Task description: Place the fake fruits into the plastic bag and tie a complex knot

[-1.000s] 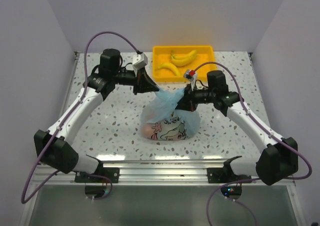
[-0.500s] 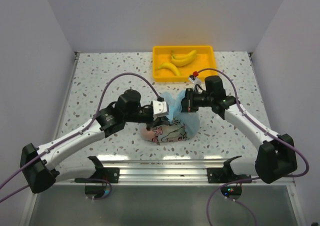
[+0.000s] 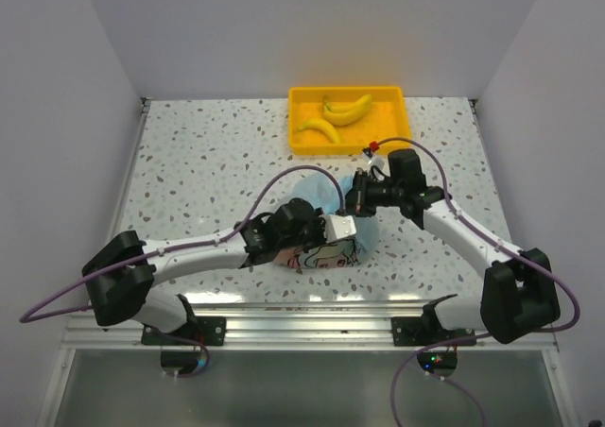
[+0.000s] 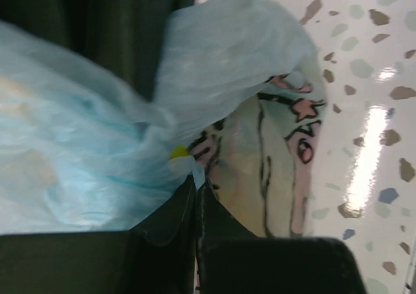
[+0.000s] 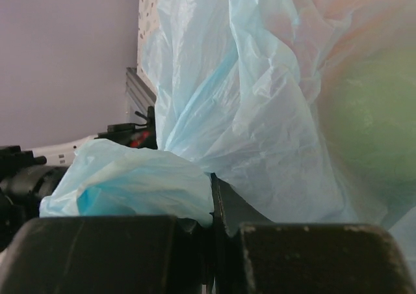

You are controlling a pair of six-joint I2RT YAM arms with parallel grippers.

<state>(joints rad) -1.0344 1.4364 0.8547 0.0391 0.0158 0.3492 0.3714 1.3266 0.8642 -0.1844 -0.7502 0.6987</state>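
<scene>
A light-blue plastic bag (image 3: 326,247) with a cartoon girl print is sitting on the speckled counter (image 3: 208,162), near its front edge and between the two robot arms. The bag is bulging with round shapes. Through the thin film, the right wrist view is showing a green fruit (image 5: 370,125) pressing against the inside.

The left arm is reaching low across the front of the bag from the left. The left gripper (image 4: 195,188) is clenched, pinching a bunched piece of the bag's blue film at its fingertips, right beside the printed face.

The right arm is coming in from the right. The right gripper (image 5: 212,183) is also clenched, grasping a crumpled fold of the bag's upper film. From above, both grippers are meeting at the top right of the bag, very close together.

Behind the bag, at the far edge of the counter, a yellow tray (image 3: 401,125) is holding three bananas (image 3: 348,109), well apart from the bag.
</scene>
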